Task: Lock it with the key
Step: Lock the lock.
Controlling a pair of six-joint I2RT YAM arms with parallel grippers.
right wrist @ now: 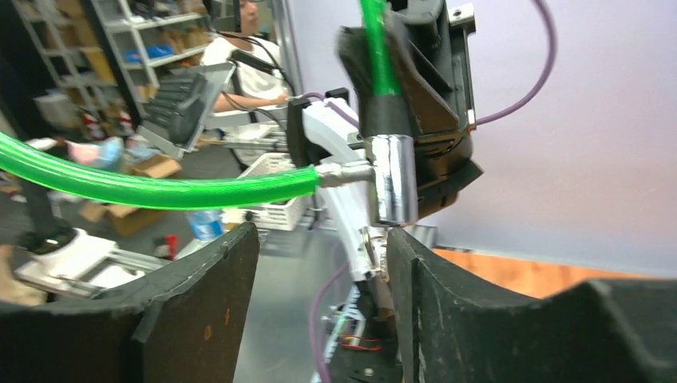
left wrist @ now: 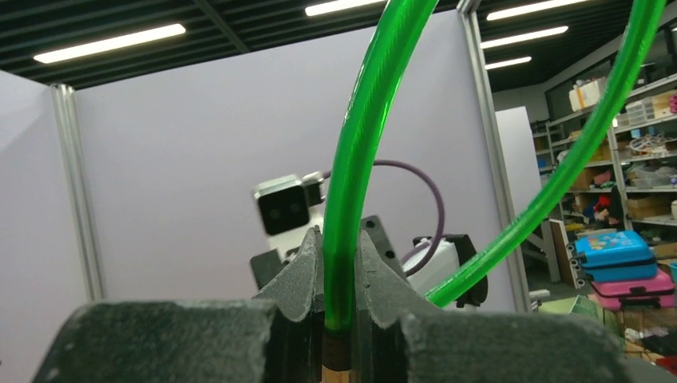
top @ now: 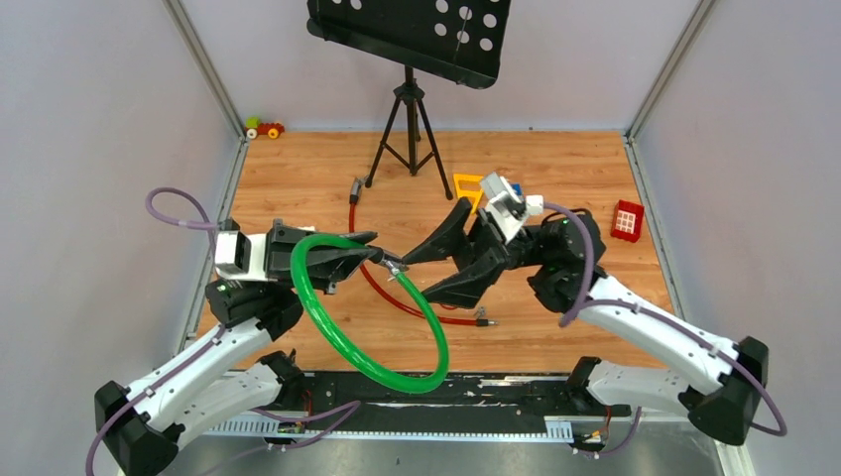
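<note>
Gleaming silvery, the tiny key juts below the green cable lock.

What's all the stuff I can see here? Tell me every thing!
green cable: one, green, looped in the air
lock barrel: one, silver, on green cable's end
key: one, silvery, under lock barrel
red cable: one, red, on table
music stand: one, black, back
toy: one, red-yellow, far left corner
block: one, red, right
table: one, wooden brown, beneath
left pincer: one, black, shut on green cable
right pincer: one, black, open beside key
</note>
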